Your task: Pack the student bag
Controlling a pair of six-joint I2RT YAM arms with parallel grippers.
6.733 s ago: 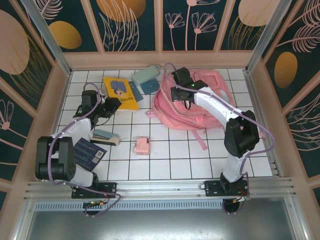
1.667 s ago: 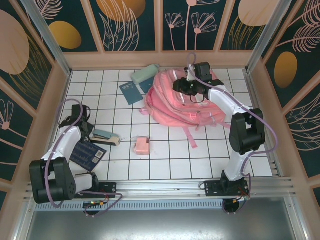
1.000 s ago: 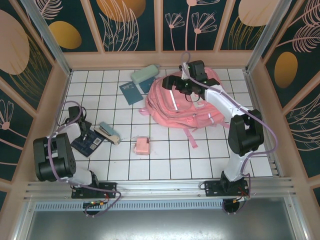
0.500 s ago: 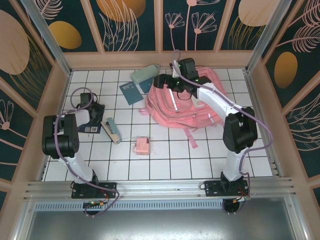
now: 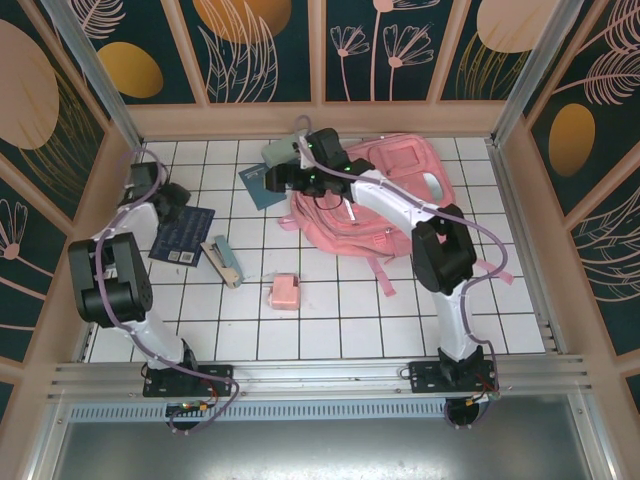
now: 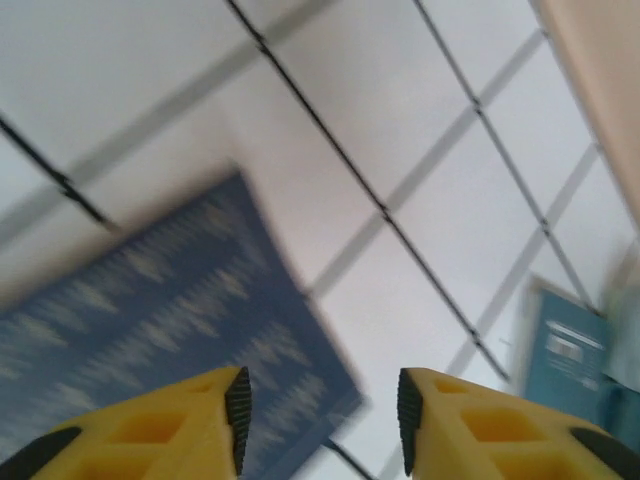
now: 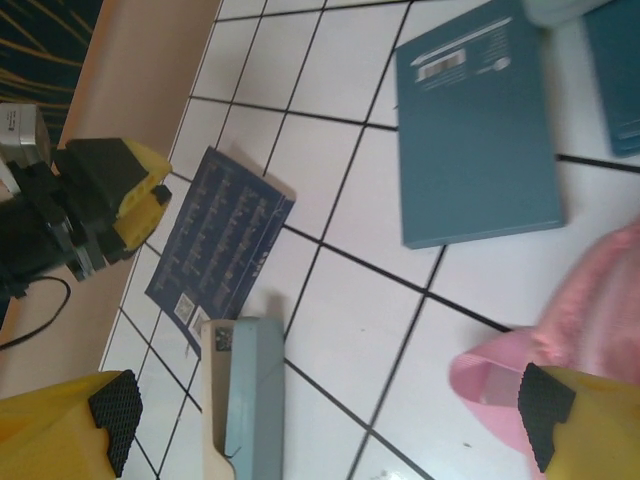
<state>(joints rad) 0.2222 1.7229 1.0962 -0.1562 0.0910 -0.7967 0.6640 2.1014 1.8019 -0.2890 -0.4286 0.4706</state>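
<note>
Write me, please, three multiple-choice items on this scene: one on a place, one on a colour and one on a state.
1. Where does the small pink box lie?
A. On the white tiles, nearer the arm bases than the student bag is.
B. Against the back wall.
C. On a yellow book.

2. What colour is the patterned book by the left arm's jaws?
A. Yellow.
B. Dark blue.
C. Red.

3. How do the right arm's jaws stand?
A. Shut on the student bag.
B. Shut on the small pink box.
C. Wide open, holding nothing.

Answers:
1 A, the top view shows it on bare tiles, apart from the bag.
2 B, the top and wrist views both show navy.
3 C, the right wrist view shows them far apart with nothing between.
</note>
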